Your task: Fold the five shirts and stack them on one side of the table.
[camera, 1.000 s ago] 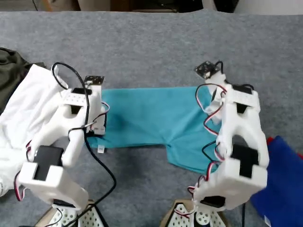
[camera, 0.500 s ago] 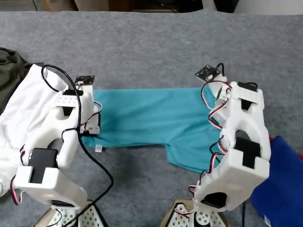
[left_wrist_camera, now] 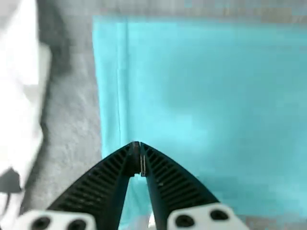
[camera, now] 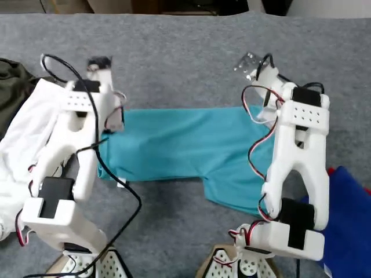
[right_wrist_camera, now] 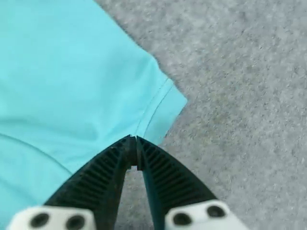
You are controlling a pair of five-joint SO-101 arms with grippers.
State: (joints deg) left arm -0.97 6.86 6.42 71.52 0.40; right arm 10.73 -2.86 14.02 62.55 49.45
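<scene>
Left gripper (left_wrist_camera: 137, 155) and right gripper (right_wrist_camera: 133, 152), both clenched and empty, over a flat teal shirt (camera: 185, 145).

In the high view the teal shirt lies spread across the centre of the grey table (camera: 185, 52), with one flap reaching toward the lower centre-right. The left gripper's jaws are pressed together above the shirt's hemmed edge at centre left. The right gripper's jaws meet above the shirt's stitched corner at centre right. A white shirt (camera: 23, 139) lies at the left edge, a dark green garment (camera: 10, 81) at upper left and a blue shirt (camera: 348, 231) at lower right.
</scene>
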